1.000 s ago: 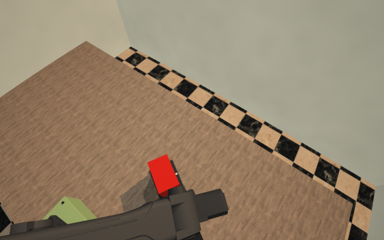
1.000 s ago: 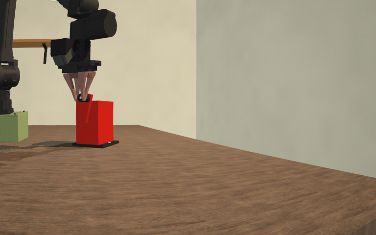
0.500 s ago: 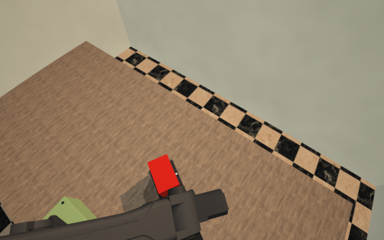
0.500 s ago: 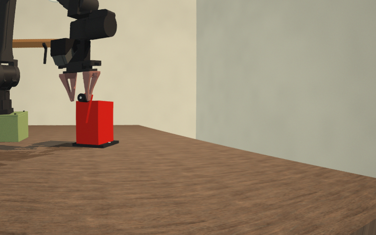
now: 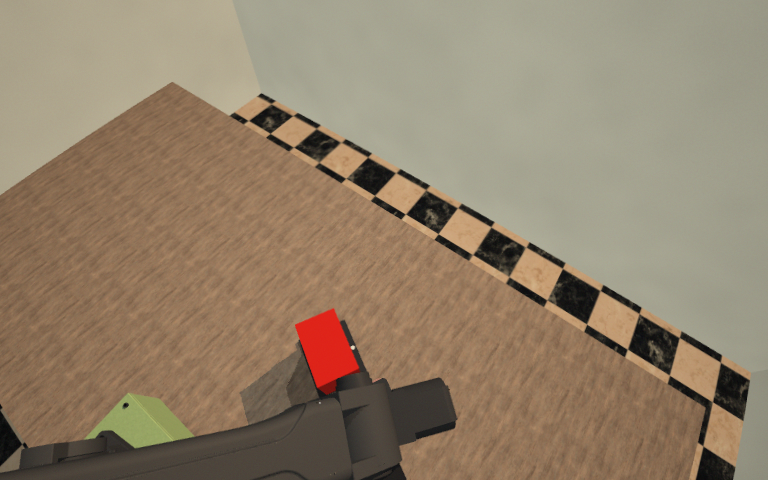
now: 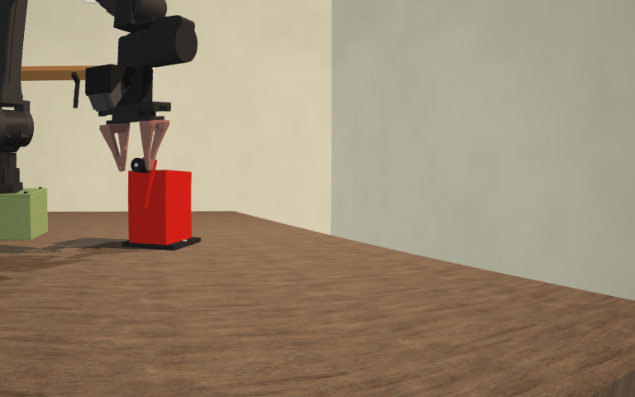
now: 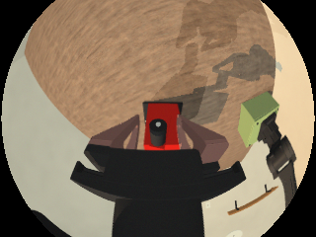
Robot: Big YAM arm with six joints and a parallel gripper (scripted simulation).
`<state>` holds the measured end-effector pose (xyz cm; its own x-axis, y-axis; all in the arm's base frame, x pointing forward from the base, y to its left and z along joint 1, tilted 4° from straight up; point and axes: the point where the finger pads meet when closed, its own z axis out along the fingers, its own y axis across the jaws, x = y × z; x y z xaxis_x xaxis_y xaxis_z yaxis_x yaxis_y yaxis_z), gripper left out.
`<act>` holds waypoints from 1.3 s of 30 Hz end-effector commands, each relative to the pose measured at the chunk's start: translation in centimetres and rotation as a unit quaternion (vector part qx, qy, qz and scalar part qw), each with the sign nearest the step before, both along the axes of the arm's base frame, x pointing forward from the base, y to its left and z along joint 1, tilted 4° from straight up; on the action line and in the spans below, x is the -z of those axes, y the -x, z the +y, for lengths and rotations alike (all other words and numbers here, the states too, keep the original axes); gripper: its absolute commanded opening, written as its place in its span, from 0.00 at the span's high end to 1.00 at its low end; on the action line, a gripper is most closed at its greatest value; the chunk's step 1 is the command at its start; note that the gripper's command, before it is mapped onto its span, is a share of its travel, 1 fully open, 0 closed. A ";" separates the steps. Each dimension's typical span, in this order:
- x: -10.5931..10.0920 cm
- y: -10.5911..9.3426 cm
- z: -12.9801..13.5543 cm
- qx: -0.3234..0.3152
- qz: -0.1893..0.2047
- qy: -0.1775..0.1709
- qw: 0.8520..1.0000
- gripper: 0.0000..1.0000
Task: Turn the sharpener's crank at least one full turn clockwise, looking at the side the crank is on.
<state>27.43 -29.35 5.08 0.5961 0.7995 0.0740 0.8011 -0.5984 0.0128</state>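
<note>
The red box sharpener (image 6: 159,207) stands upright on a black base plate on the wooden table; it also shows in the top view (image 5: 326,349) and in the wrist view (image 7: 162,125). Its thin red crank arm (image 6: 150,184) points up and a little right, ending in a black round knob (image 6: 138,165) just above the box's top edge. My gripper (image 6: 136,167) hangs straight down over the knob. Its fingers stand apart, one on each side of the knob, with gaps showing. In the wrist view the knob (image 7: 157,133) sits between the two spread fingers.
A green box (image 6: 22,213) stands on the table left of the sharpener, by the arm's base; it also shows in the top view (image 5: 138,420). A checkered floor strip (image 5: 481,237) runs past the table's far edge. Walls stand behind.
</note>
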 end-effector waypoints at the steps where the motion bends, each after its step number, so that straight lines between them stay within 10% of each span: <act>1: -0.9 -0.9 -1.1 0.000 -0.009 0.012 1.000 0.49; 25: -6.9 -1.9 -1.1 -0.001 -0.020 0.024 1.000 0.49; 28: -4.7 -0.6 0.3 -0.002 0.002 0.000 1.000 0.49; 30: -7.8 -1.9 -1.0 -0.001 -0.021 0.025 0.999 0.49; 39: -10.1 -1.9 -0.7 -0.001 -0.019 0.023 1.000 0.49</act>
<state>27.78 -29.22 12.30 0.5973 0.7990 0.0699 0.7999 -0.5998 0.0213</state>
